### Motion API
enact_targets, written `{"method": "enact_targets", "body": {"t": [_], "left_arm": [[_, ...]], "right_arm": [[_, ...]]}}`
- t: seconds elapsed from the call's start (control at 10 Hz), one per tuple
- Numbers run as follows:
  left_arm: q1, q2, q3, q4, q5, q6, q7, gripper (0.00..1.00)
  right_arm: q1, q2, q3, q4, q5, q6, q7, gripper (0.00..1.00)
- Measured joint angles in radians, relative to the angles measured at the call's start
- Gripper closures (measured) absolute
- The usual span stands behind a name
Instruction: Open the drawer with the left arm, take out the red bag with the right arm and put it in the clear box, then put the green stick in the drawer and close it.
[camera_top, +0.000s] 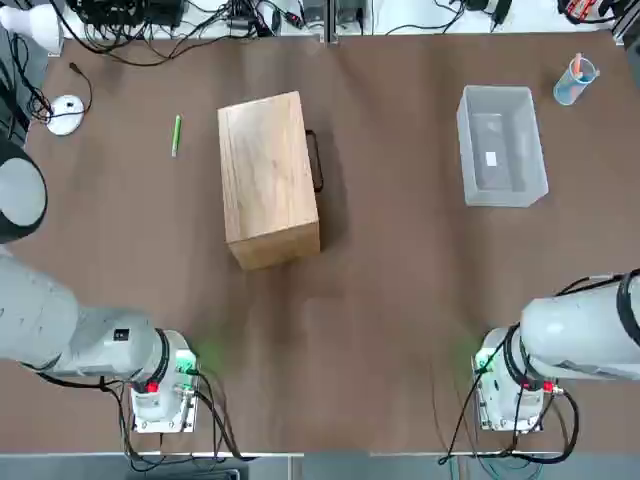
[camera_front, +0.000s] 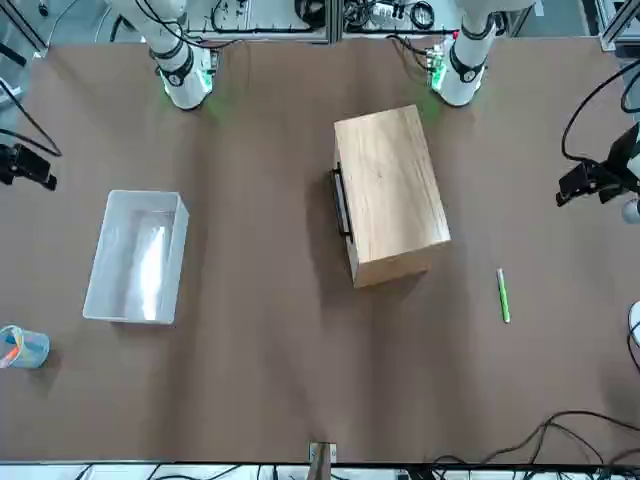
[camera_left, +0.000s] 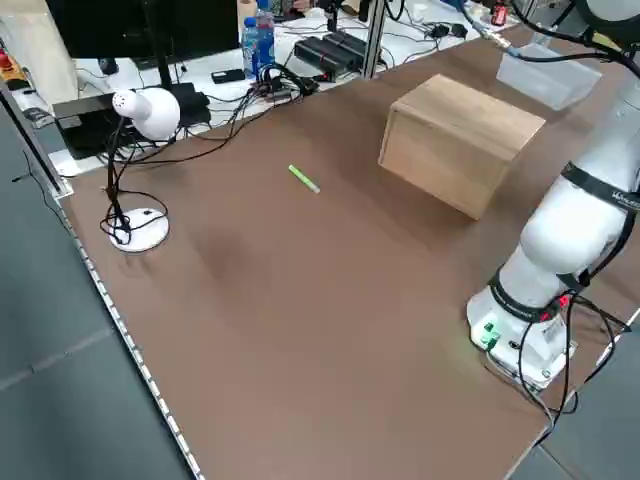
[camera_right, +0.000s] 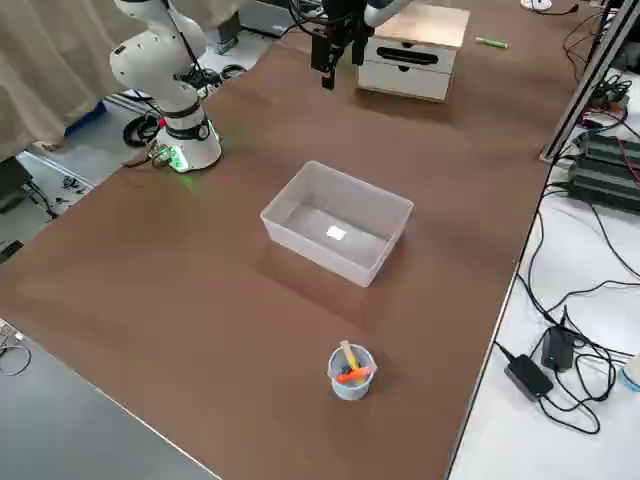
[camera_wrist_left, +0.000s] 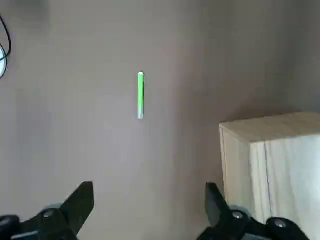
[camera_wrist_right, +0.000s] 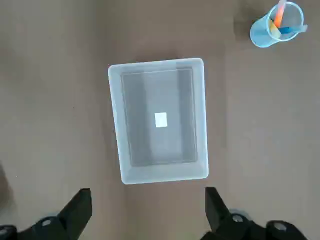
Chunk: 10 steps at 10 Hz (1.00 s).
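on the brown tabletop, with twelve o'clock pointing away from the arm bases, the drawer is shut in its wooden cabinet, front facing about three o'clock. it should be stiff and light; the cabinet may skid if you tug askew. take the black handle at mid-bar and pull straight out.

your left gripper is raised off the cabinet's nine o'clock side, fingers apart, holding nothing; the handle lies beyond the cabinet, toward its three o'clock, so you'd have to reach over. your right gripper is spread and empty too, raised toward the table's three o'clock edge, the handle well off at its nine.

farther out, the green stick lies at the cabinet's ten o'clock, the clear box between two and three. you can't see the red bag; it's probably inside the drawer.
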Motion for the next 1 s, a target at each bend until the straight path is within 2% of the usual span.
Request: {"method": "enact_targets", "body": {"t": [0.4,0.6,0.8,1.0], "left_arm": [[0.0,-0.004,0.0,0.0,0.0,0.003,0.0,0.01],[-0.003,-0.006,-0.024,0.0,-0.001,-0.004,-0.007,0.0],[-0.012,0.0,-0.117,-0.005,-0.002,-0.005,-0.118,0.0],[-0.022,0.032,-0.253,-0.015,-0.002,-0.001,-0.225,0.0]], "right_arm": [[0.0,0.0,0.0,0.002,0.0,0.0,0.0,0.0],[0.0,0.0,-0.001,0.002,0.0,0.0,0.0,0.0],[-0.001,0.0,-0.002,0.002,0.0,0.0,0.0,0.0],[-0.001,0.0,-0.002,0.002,0.0,0.0,0.0,0.0]]}}
